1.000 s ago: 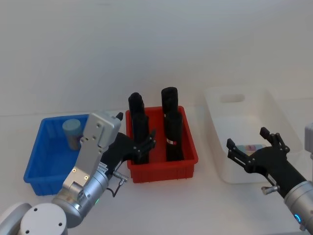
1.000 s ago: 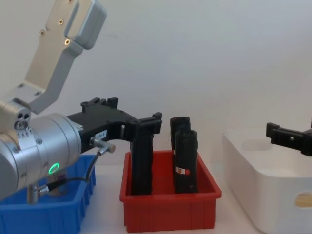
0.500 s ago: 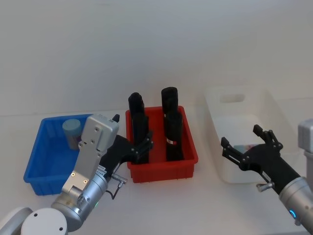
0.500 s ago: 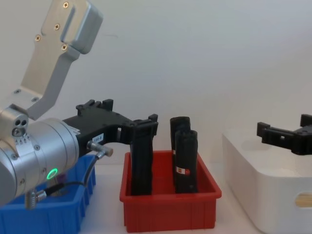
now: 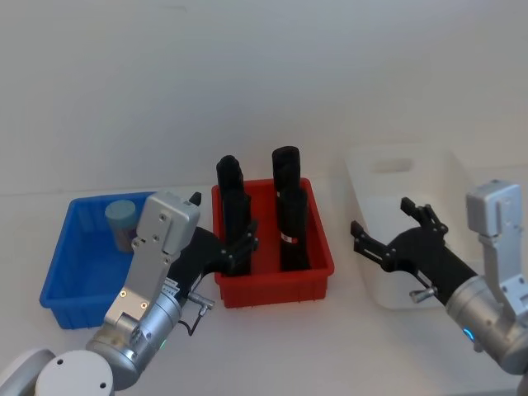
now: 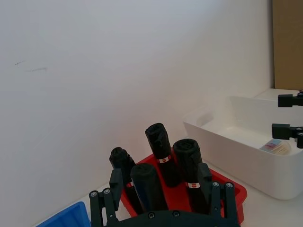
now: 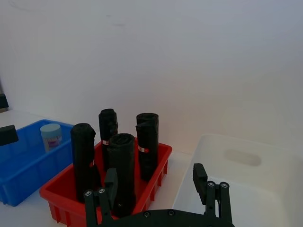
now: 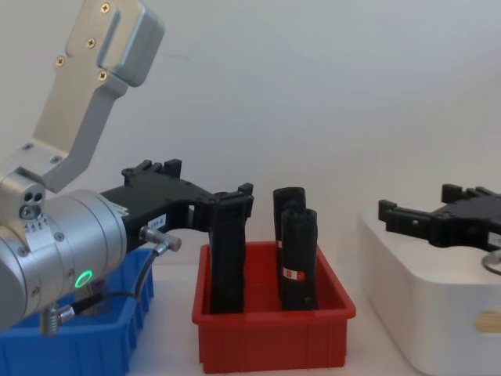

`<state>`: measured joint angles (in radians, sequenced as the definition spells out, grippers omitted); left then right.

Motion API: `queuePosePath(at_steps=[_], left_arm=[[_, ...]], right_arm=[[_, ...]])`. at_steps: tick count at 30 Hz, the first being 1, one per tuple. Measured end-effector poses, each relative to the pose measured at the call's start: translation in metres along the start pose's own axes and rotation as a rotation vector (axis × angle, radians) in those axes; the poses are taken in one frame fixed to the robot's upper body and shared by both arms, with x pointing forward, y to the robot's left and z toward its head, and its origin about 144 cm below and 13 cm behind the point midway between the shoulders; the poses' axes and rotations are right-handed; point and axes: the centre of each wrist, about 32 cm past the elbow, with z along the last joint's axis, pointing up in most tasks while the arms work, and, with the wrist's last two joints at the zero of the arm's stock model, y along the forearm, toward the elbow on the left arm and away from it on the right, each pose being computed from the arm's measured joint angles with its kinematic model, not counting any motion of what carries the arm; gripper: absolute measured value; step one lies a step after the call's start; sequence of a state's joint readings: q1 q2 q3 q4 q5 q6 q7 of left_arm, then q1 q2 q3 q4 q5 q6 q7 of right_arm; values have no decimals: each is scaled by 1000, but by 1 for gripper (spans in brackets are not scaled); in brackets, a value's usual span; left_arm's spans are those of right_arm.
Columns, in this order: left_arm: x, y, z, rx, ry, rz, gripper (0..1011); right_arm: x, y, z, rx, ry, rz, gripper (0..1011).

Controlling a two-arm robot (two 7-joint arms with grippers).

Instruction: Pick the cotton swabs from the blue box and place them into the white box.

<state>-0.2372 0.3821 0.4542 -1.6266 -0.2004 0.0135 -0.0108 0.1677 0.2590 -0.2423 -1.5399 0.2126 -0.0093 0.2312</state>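
Currently one tub of cotton swabs (image 5: 121,223) is standing upright in the far corner of the blue box (image 5: 70,272), its long axis vertical and its pale blue lid facing up; the right wrist view shows it (image 7: 51,136) the same way, label on its side. The blue box is sitting at the left of the white worktop (image 5: 289,338), with a red bin (image 5: 276,289) just beside it in the middle and the white box (image 5: 396,177) at the right. Four tall black blocks (image 5: 290,219) are standing upright in the red bin.

The left tool (image 5: 235,247) is hovering over the near left part of the red bin, between the blue box and the black blocks, its fingers (image 6: 116,182) spread apart and gripping nothing. In the chest view it (image 8: 227,205) is reaching in from the left at about the height of the block tops.

The right tool (image 5: 394,239) is hanging over the near left part of the white box, fingers wide apart and empty, pointing left toward the red bin. In the left wrist view, a second tub of cotton swabs (image 6: 275,147) is lying on its side on the floor of the white box (image 6: 236,151), its long axis horizontal.
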Motion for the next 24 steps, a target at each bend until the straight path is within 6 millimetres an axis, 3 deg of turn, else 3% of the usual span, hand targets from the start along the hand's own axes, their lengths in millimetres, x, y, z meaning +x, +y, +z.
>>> queuePosePath(at_steps=[24], left_arm=[[0, 0, 0, 1, 0, 0, 1004]], right_arm=[[11, 83, -27, -18, -31, 162, 1001]])
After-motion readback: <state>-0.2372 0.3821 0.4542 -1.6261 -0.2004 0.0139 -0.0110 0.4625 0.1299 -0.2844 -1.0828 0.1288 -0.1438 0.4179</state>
